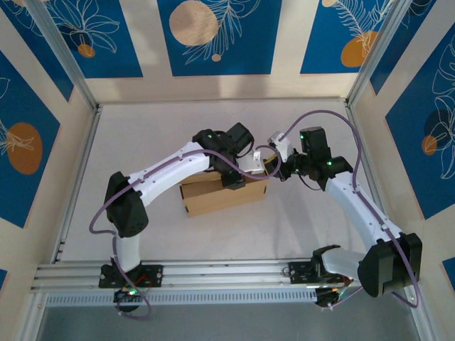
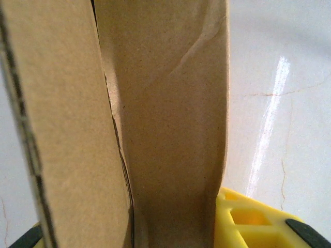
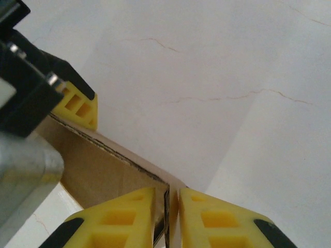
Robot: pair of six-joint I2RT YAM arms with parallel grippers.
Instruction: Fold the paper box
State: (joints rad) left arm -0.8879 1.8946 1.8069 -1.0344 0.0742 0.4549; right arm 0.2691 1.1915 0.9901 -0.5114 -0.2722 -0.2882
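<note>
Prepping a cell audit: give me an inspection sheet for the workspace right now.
Surface: white table, faint hairline cracks.
Job's things: paper box, brown cardboard, mid-table between the arms.
Clutter: nothing seen.
Grippers: left gripper clamps a box wall; right gripper is part open around a cardboard edge.
Cables: purple cables loop along both arms.
Surroundings: blue patterned wall panels, metal frame posts.

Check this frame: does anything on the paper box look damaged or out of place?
Yes. In the left wrist view, the paper box has a diagonal crease running across one panel, and the edge between two of its layers looks ragged. Nothing else stands out.
</note>
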